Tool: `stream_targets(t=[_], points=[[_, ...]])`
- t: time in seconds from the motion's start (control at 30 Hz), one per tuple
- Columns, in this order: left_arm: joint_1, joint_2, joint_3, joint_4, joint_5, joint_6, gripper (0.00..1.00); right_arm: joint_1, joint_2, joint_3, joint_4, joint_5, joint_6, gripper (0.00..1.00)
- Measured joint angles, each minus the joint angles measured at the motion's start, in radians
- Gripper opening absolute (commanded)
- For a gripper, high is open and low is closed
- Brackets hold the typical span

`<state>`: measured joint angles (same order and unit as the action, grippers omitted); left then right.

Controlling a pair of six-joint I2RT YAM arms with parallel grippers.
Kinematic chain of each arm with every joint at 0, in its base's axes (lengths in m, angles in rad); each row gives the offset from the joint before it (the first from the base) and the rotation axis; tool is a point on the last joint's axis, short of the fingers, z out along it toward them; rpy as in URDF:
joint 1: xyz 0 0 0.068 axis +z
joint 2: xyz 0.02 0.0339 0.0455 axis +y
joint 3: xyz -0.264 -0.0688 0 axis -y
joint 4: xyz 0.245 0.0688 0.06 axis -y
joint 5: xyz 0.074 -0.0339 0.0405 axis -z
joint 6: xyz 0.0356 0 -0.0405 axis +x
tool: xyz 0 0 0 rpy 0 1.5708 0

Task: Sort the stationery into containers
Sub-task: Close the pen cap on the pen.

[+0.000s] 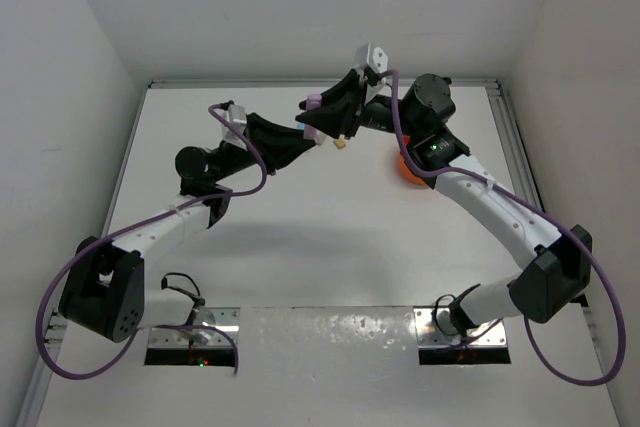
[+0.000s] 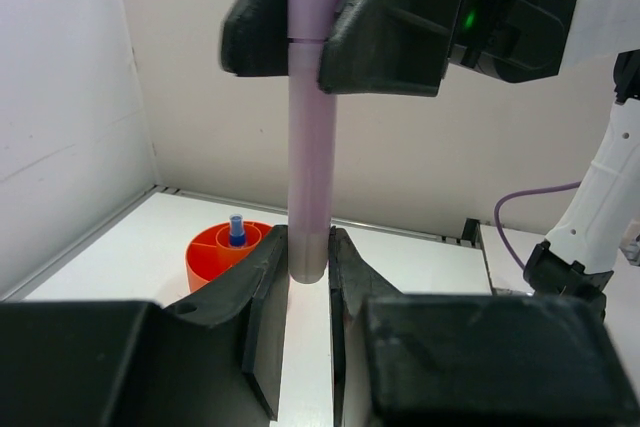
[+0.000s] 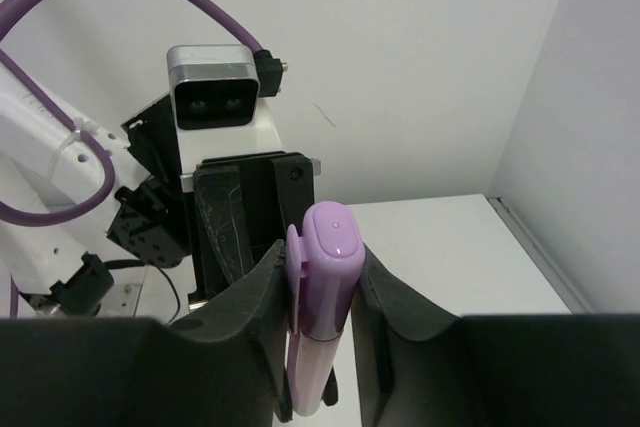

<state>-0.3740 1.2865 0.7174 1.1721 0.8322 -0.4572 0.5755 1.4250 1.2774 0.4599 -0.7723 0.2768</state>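
L claw (image 2: 308, 252): closed, gripping the plain lower end of a lilac plastic marker pen (image 2: 310, 147). Both fingers press its sides, and the barrel stands upright between them in L wrist view. R claw (image 3: 325, 272): closed on same pen at the opposite end, fingers hugging its darker purple clip cap (image 3: 332, 242). Pen thus held by both claws at once, off the white bench (image 1: 330, 247), bridging the gap between them.

Overhead view: the two claws meet nose to nose toward far centre of bench. L arm (image 1: 160, 232) comes in from 8 o'clock, R arm (image 1: 500, 212) from 4 o'clock. Only a short lilac bit of pen shows there, rest hidden by fingers.

Small tan block (image 1: 340, 144): just beside the claws at 5 o'clock, overhead view. Whether it touches pen or fingers, cannot tell; too small.

Round low orange plastic tub w/ inner dividers (image 2: 205, 269): stands on bench, near but apart from the claws. Overhead it lies at 4 o'clock from them, partly covered by R arm. In L wrist view it is at 9 o'clock of L claw. Small blue bottle (image 2: 237, 230): upright in tub's round centre compartment. Outer compartments: seen edge-on by L wrist cam, contents not discernible. R wrist view: L claw's grey camera housing (image 3: 215, 87) sits at 11 o'clock behind the pen cap.
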Motion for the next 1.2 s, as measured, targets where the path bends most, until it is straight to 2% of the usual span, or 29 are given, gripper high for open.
stream_targets(t=[0.23,0.8,1.07,1.13,1.2], points=[[0.0,0.0,-0.002,0.007,-0.001,0.0,0.0,0.0,0.0,0.0,-0.003,-0.014,0.0,0.0],[0.0,0.01,-0.007,0.037,0.006,-0.02,0.0,0.0,-0.011,-0.038,0.04,-0.021,0.008,0.0],[-0.002,0.008,-0.012,0.08,-0.021,-0.008,0.48,0.004,-0.009,-0.077,0.058,-0.026,0.03,0.0],[-0.003,0.007,-0.012,0.095,-0.031,-0.01,0.55,0.005,-0.001,-0.087,0.048,-0.032,0.035,0.0],[-0.003,0.007,-0.012,0.097,-0.037,-0.011,0.55,0.005,0.007,-0.087,0.043,-0.035,0.038,0.0]])
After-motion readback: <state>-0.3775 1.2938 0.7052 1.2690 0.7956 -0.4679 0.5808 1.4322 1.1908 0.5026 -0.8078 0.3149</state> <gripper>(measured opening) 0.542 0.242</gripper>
